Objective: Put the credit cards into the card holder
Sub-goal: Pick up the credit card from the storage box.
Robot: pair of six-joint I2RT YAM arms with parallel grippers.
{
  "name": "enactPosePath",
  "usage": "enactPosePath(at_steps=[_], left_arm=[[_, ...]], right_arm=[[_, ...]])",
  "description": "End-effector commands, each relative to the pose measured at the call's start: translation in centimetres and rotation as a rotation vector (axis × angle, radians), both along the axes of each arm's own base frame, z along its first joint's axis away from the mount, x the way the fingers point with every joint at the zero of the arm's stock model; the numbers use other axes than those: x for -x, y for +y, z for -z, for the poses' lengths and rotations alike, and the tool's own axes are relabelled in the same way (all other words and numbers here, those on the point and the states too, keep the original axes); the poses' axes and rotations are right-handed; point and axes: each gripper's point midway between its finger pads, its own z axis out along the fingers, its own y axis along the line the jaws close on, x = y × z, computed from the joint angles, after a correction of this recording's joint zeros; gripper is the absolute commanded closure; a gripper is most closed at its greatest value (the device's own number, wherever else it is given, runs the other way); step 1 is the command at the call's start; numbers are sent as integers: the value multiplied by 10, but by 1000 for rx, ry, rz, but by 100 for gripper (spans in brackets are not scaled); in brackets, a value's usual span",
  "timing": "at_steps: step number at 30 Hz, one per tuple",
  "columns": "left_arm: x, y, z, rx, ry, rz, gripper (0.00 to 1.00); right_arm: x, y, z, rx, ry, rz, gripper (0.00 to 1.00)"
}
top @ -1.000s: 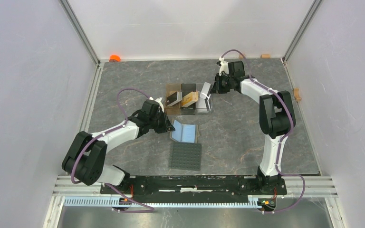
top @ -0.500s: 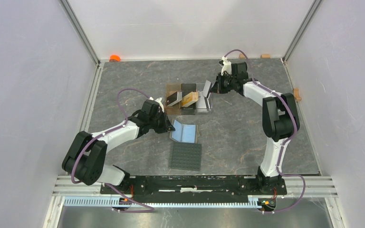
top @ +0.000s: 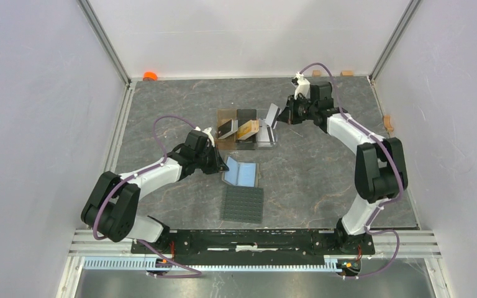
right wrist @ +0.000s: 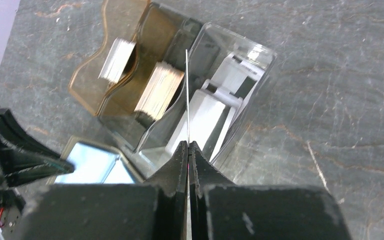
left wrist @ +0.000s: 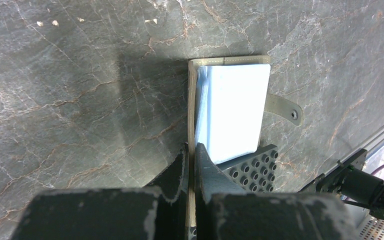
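The card holder [top: 243, 174] lies open on the table, its bluish pockets [left wrist: 232, 110] facing up. My left gripper [left wrist: 192, 147] is shut on its raised olive left flap [left wrist: 192, 100]. My right gripper [right wrist: 188, 144] is shut on a white-silver credit card [right wrist: 187, 90], seen edge-on. In the top view that card [top: 272, 114] hangs tilted just above the right slot of the clear stand [top: 267, 143], with the right gripper [top: 281, 115] to the right of it. A black card [top: 226, 129] and a gold-orange card [top: 246, 130] lean in the stand's other slots.
A dark grey studded mat [top: 243, 204] lies just in front of the card holder. The holder's snap tab [left wrist: 283, 107] sticks out on its right side. White pieces [right wrist: 205, 107] sit in the stand's right slot. An orange object [top: 150, 76] lies at the far left wall.
My right gripper has closed on the white-silver card and drawn it slightly up and right from the stand. The right elbow swung right. The left arm and card holder have not moved.
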Motion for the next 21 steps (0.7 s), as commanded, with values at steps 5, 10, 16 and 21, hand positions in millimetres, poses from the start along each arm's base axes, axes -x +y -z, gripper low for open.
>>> enactPosePath(at_steps=[5, 10, 16, 21], left_arm=[[-3, -1, 4, 6, -24, 23, 79], [-4, 8, 5, -15, -44, 3, 51], [-6, 17, -12, -42, -120, 3, 27], [-9, 22, -59, -11, -262, -11, 19]], right_arm=[[61, 23, -40, -64, -62, -103, 100], [105, 34, -40, -49, -50, -172, 100], [144, 46, -41, -30, -41, -267, 100], [172, 52, -45, -45, -43, -359, 100]])
